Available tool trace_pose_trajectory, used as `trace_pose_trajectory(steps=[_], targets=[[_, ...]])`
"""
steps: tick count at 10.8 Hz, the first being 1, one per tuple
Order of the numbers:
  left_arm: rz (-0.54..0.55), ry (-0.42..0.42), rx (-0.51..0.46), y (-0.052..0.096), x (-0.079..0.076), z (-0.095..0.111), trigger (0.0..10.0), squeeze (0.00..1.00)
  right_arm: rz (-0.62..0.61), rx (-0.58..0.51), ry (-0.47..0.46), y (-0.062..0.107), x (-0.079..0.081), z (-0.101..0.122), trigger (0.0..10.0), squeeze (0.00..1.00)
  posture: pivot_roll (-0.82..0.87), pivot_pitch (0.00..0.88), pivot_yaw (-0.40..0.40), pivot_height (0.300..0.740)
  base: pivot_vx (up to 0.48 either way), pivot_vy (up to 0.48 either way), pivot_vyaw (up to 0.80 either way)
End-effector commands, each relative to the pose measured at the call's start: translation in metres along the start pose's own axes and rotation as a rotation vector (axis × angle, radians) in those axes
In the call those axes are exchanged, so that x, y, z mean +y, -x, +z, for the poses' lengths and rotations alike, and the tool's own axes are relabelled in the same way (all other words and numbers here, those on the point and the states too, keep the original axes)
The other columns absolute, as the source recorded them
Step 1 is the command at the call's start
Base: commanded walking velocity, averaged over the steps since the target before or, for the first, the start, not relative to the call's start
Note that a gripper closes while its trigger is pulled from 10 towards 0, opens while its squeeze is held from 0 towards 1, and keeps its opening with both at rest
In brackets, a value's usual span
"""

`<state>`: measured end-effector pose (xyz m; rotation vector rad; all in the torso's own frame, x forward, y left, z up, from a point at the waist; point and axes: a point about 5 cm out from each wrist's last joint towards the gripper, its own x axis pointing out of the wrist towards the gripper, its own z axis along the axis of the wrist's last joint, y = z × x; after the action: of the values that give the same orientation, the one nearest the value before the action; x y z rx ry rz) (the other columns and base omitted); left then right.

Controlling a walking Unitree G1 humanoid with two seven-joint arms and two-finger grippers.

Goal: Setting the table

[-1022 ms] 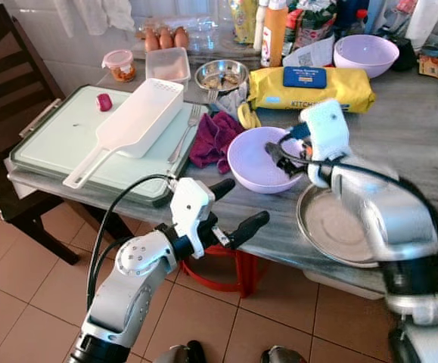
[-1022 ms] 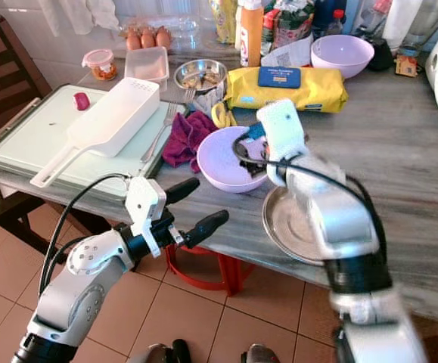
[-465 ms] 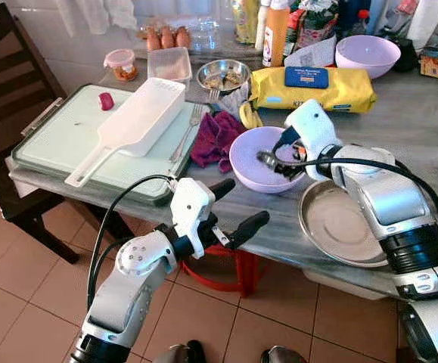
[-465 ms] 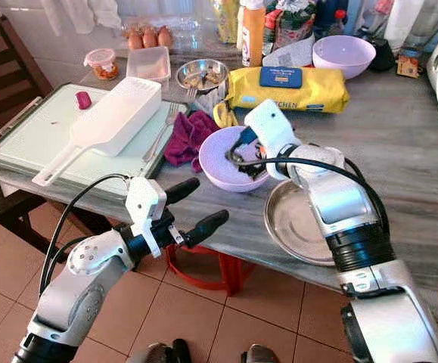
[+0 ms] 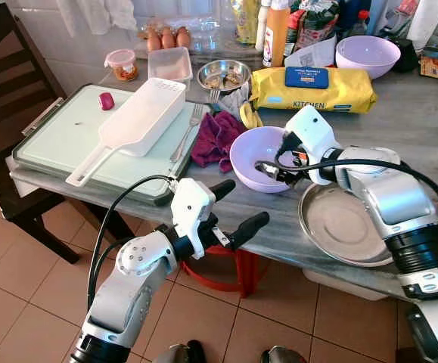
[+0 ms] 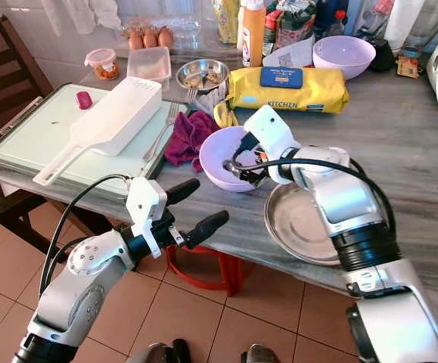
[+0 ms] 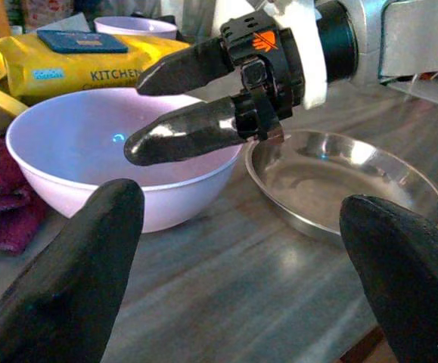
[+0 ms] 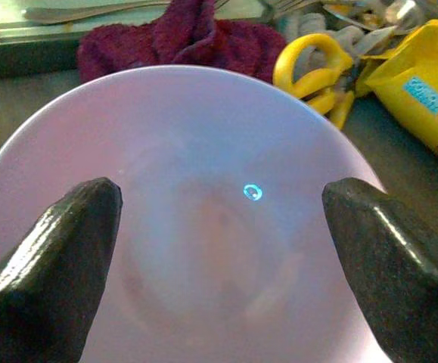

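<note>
Lilac plastic bowl sits at centre frame on the grey table, empty, its right edge just beside a steel plate at lower right. Right gripper is poised at the bowl's near rim, fingers parted and holding nothing; the left wrist view shows one finger above the rim and one roughly level with it, but contact cannot be confirmed. Left gripper hangs off the table's front edge at lower centre, fingers spread wide and empty.

Judged step: taking the bowl by its rim.

Risks noted:
- A rim pinch on smooth, light plastic may slip; the bowl could tip or skid toward the table edge if the fingers close off-centre.
- The steel plate lies close on one side and a maroon cloth touches the other; dragging rather than lifting could knock the plate or snag the cloth.
- Yellow-handled scissors and a yellow wipes pack crowd the far side, limiting room to push forward.
</note>
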<state>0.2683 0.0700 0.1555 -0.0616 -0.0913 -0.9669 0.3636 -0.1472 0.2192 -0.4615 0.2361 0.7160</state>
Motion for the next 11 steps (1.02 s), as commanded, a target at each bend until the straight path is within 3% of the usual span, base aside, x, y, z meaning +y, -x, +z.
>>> trace_pose_trajectory(steps=[1,6,11], targets=[[-0.011,-0.005,0.007,0.001,-0.002,0.000,10.0,0.00,0.036,-0.021,0.013,0.002,0.001,0.009,10.0,0.00,-0.20,0.159,0.063,0.740,0.000,0.000,0.00],[-0.030,0.018,0.022,0.011,0.002,-0.002,10.0,0.00,0.094,-0.018,0.015,0.005,0.003,0.010,10.0,0.00,-0.20,0.160,0.063,0.740,0.000,0.000,0.00],[-0.033,0.012,0.023,0.010,0.002,-0.001,10.0,0.00,0.144,-0.051,-0.036,0.012,0.002,0.018,10.0,0.00,-0.20,0.163,0.066,0.740,0.000,0.000,0.00]])
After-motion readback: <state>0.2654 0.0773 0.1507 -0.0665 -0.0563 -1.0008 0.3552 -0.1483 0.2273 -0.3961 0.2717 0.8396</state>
